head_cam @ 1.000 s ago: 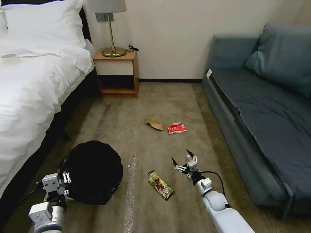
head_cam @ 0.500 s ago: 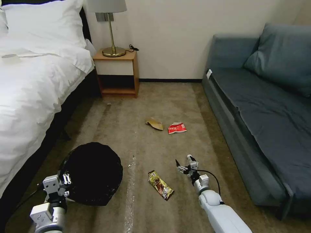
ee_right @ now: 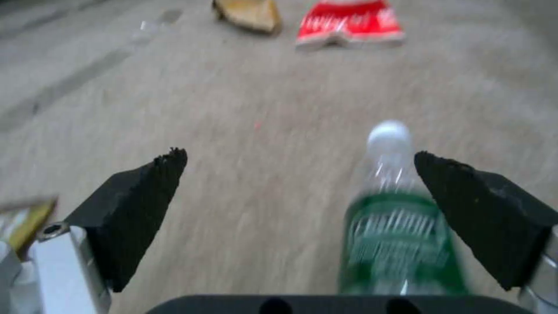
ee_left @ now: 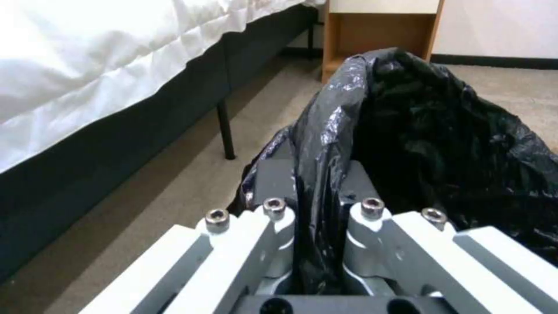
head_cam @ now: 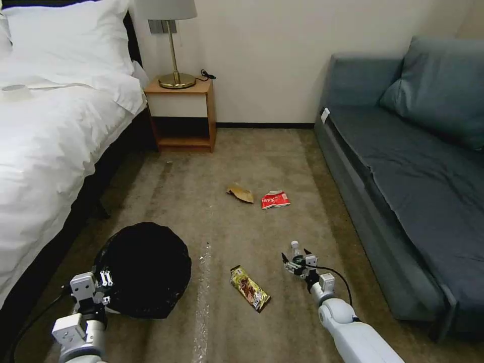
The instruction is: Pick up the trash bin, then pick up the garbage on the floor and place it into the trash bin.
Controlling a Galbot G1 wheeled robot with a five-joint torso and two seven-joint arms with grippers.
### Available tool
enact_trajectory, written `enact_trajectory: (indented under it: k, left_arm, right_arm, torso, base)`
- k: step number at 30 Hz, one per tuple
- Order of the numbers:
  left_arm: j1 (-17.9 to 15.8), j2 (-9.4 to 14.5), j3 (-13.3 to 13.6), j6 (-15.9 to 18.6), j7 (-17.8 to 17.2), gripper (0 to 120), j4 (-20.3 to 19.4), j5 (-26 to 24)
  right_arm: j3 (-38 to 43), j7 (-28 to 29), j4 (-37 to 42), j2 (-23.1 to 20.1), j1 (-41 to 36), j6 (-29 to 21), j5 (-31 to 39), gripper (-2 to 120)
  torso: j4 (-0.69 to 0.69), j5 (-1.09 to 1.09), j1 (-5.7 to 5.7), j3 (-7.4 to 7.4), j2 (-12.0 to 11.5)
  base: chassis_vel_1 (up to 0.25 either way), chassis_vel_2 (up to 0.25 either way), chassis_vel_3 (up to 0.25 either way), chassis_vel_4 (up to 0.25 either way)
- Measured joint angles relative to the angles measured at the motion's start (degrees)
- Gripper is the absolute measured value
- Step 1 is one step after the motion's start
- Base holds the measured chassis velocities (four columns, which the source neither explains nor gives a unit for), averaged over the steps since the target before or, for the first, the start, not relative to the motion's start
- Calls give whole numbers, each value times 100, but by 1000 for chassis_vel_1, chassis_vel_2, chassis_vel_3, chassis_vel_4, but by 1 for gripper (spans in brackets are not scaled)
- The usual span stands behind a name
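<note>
While the bottle lies between the fingers: no grasp is made yet.
Bottle: clear plastic bottle (ee_right: 401, 235) with a green label and a pale cap, lying on the carpet (head_cam: 242, 151) close by one finger, well off the other.
Right gripper: right gripper (head_cam: 298, 263) low over the floor, spread wide around the bottle — nothing held.
Step in hand: by my reading, lining up the first pickup of litter.
Next move calls for: centring on the bottle's body, then closing — it looks round and apt to roll.
Trash bin: trash bin (head_cam: 146, 269) near the bed, its black bag liner (ee_left: 407, 131) pinched in the left gripper (ee_left: 317, 244).
Other litter: snack wrapper (head_cam: 250, 288) near the bottle; cardboard scrap (head_cam: 240, 192) and red-and-white packet (head_cam: 275, 199) farther off, side by side.
Room: bed (head_cam: 45, 131), nightstand (head_cam: 182, 113) with lamp (head_cam: 174, 45), blue sofa (head_cam: 413, 166).
</note>
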Motion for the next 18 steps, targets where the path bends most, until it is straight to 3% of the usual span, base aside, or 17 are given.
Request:
enact_trajectory:
  k: [11, 18]
  left_arm:
    - [39, -9, -8, -82, 2, 6, 61, 2]
    - [59, -23, -17, -169, 9, 6, 113, -4]
  right_arm:
    - [-18, -228, -392, 61, -12, 59, -189, 100]
    - [295, -429, -1159, 314, 332, 282, -584, 100]
  torso:
    - [0, 0, 0, 0, 0]
    - [0, -1, 0, 0, 0]
  base:
    - [0, 0, 0, 0]
    - [0, 0, 0, 0]
